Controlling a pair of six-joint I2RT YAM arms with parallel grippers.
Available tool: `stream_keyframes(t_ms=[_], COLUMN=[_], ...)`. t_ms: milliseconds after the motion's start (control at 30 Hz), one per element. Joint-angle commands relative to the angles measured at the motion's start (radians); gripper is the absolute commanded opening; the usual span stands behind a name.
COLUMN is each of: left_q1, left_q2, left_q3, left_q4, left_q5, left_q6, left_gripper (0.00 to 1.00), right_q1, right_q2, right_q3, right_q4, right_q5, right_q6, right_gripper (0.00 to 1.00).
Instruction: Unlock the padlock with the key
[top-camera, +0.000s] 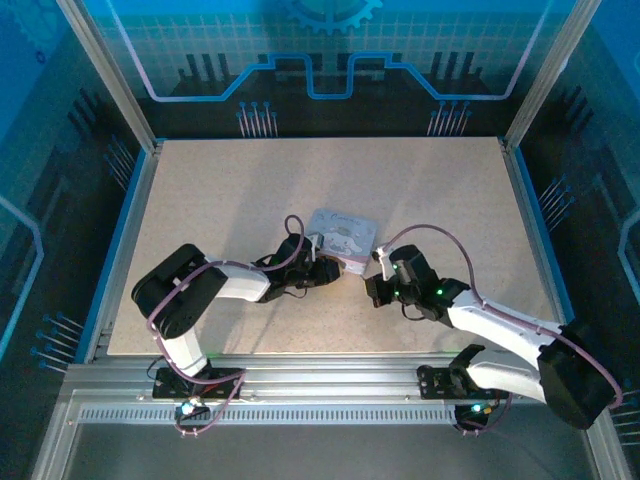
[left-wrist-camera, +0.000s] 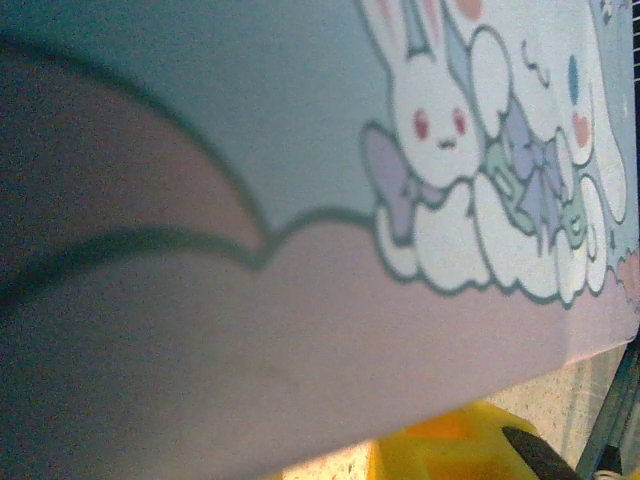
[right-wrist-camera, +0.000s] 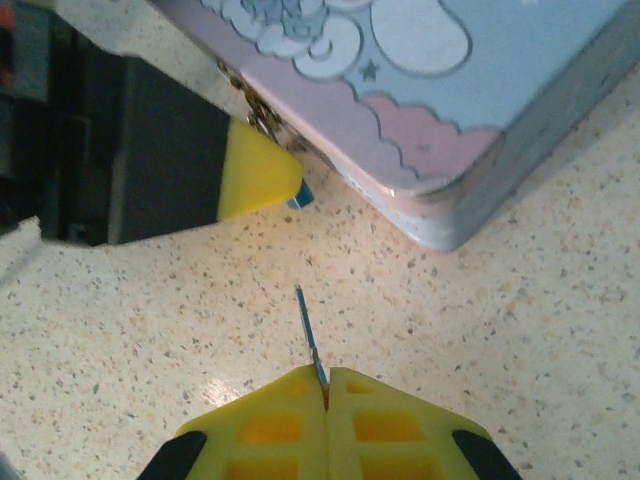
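Two weak points stand out, both about alignment; the right gripper (right-wrist-camera: 325, 388) is pinched fully together on the key (right-wrist-camera: 309, 330), which pokes out from between its yellow tips as a thin sliver, aimed toward the tin (right-wrist-camera: 480, 90) but apart from it. So little metal is clamped that, in my judgement, any sideways touch could twist the key in the pads or flick it out; a key dropped on the speckled table (right-wrist-camera: 520, 340) would be hard to regrasp.

The padlock (right-wrist-camera: 262, 118) looks to be the small metal piece hanging at the tin's front edge, right against the left gripper (right-wrist-camera: 260, 178); whether those jaws are closed on the lock or merely resting beside it I cannot tell, since one yellow finger hides the contact; the left wrist view gives mostly the tin's pink and blue side, close up and blurred.

If the lock is not truly held, it will likely swing away when the key pushes in; the keyhole is too small to make out, so the blade's angle against it is a guess. A misaimed push would strike the lock body or the left finger, and might shove the tin back; from above, the tin sits just beyond both grippers with nothing else bracing it.
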Motion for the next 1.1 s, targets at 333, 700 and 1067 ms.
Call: stream_keyframes(t_ms=[333, 700, 1067], left_q1=[-0.003, -0.003, -0.003], left_q2=[-0.045, -0.054, -0.057], left_q3=[0.042, 0.055, 0.049], left_q4=[-0.032, -0.059, -0.046], left_q5=[0.039, 0.055, 0.056], left_q6=[-0.054, -0.09, -0.122], left_gripper=[0.2, 0.2, 0.2], right_q1=[0.057, 0.1, 0.104], right_q2=[0.129, 0.262, 0.374], right_q3=[-0.054, -0.053, -0.08], right_q4=[0.216, 0.34, 0.514], right_q5=[0.027, 0.084, 0.106], right_q6=[-0.058, -0.115, -0.121], right_gripper=[0.07, 0.08, 0.08])
